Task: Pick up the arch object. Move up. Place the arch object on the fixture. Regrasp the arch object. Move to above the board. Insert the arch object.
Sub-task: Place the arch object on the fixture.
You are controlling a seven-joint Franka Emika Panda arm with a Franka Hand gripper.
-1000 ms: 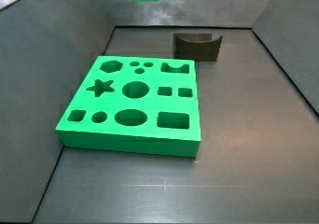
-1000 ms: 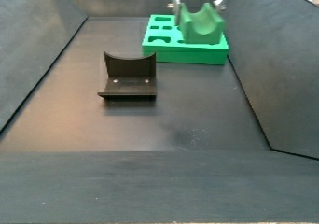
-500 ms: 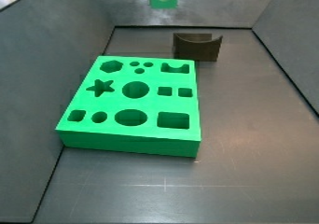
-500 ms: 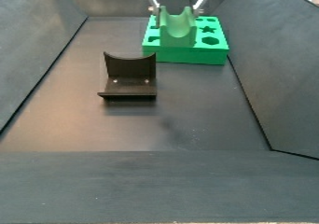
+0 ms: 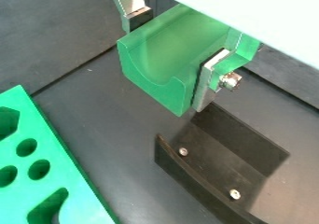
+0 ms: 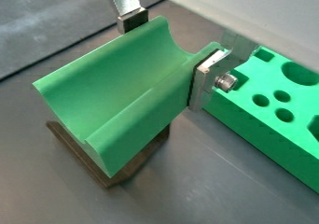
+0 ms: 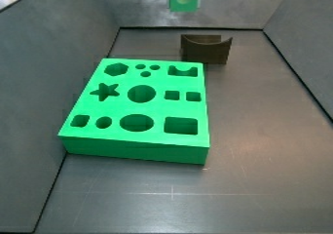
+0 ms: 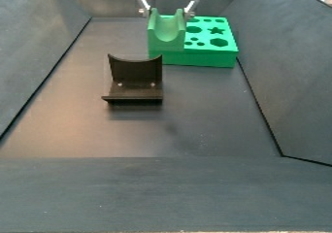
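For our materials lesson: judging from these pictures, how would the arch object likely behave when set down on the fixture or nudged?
The arch object, clamped in the gripper above the fixture, keeps its shape, so it is probably rigid. Its smooth faces may be slippery. Flat sides suggest it would slide rather than roll, though the fixture's dip could let it rock.

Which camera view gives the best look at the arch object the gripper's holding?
A wrist view: the arch object fills it, curved notch plain, clamped in the gripper. Both side views show it small, high above the floor.
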